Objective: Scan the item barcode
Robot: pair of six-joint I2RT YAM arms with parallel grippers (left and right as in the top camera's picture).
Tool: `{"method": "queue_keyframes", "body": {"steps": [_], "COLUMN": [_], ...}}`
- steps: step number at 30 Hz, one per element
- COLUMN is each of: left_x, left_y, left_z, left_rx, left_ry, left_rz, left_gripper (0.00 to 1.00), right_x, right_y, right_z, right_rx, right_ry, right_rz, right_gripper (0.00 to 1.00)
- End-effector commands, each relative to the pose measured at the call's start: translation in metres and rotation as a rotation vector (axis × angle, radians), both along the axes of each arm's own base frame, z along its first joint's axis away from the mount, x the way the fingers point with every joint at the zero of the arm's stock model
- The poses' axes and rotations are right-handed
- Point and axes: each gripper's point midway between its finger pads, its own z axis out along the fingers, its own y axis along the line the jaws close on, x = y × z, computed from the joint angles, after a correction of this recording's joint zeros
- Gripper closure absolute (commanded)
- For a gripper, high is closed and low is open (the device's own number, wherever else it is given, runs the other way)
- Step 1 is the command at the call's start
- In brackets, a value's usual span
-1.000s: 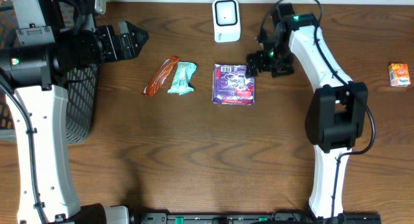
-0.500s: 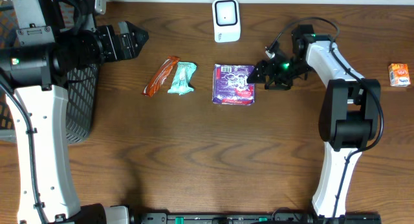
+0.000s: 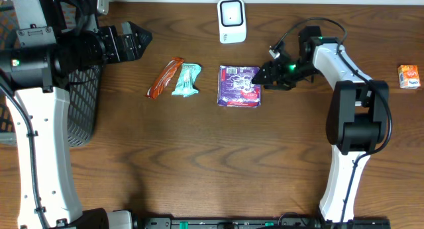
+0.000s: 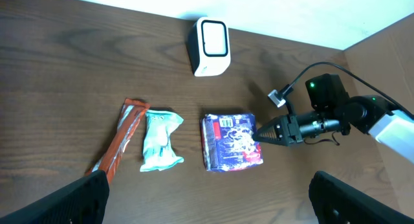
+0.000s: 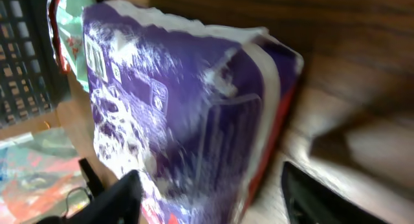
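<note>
A purple snack packet [image 3: 239,86] lies flat at mid-table, and the white barcode scanner [image 3: 232,20] stands behind it at the table's far edge. My right gripper [image 3: 260,79] is low at the packet's right edge. In the right wrist view its fingers [image 5: 123,198] straddle the near end of the packet [image 5: 181,107]; one finger is close to the wrapper and a strip of wood shows beside the other. My left gripper [image 3: 142,38] hangs wide open, high at the far left, holding nothing. The left wrist view takes in the packet [image 4: 231,141] and scanner [image 4: 211,39].
An orange-red bar [image 3: 165,78] and a teal wrapper [image 3: 186,80] lie side by side left of the purple packet. A black mesh basket [image 3: 83,103] stands at the left edge. A small orange carton [image 3: 409,77] sits at the far right.
My right gripper swung from behind the packet's upper right corner down to its right edge, and its jaws narrowed around that edge. The left arm stayed still.
</note>
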Motion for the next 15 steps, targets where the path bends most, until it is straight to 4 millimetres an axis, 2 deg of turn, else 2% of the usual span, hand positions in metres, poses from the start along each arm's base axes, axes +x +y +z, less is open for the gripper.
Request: {"method": "queue_keyframes", "body": {"steps": [1, 8, 9, 12, 13, 15], "left_x": [0.001, 0.001, 0.001, 0.001, 0.001, 0.001], "left_y": [0.000, 0.000, 0.000, 0.000, 0.000, 0.000], "left_z": [0.001, 0.001, 0.001, 0.001, 0.001, 0.001], "left_rx": [-0.006, -0.006, -0.006, -0.006, -0.006, -0.006], "left_ry": [-0.001, -0.002, -0.002, -0.002, -0.001, -0.001], "left_rz": [-0.006, -0.006, -0.006, -0.006, -0.006, -0.006], "left_gripper": [0.02, 0.02, 0.02, 0.02, 0.02, 0.02], "right_x": [-0.005, -0.003, -0.002, -0.004, -0.005, -0.006], "right_y": [0.014, 0.016, 0.013, 0.007, 0.007, 0.011], "right_z": [0.005, -0.011, -0.016, -0.026, -0.026, -0.026], "right_rx": [0.026, -0.052, -0.081, -0.151, -0.160, -0.161], "right_ry": [-0.016, -0.028, -0.018, 0.011, 0.018, 0.027], "right_rz": [0.030, 0.018, 0.001, -0.027, -0.029, -0.037], "right_gripper": [0.40, 0.41, 0.43, 0.59, 0.66, 0.72]}}
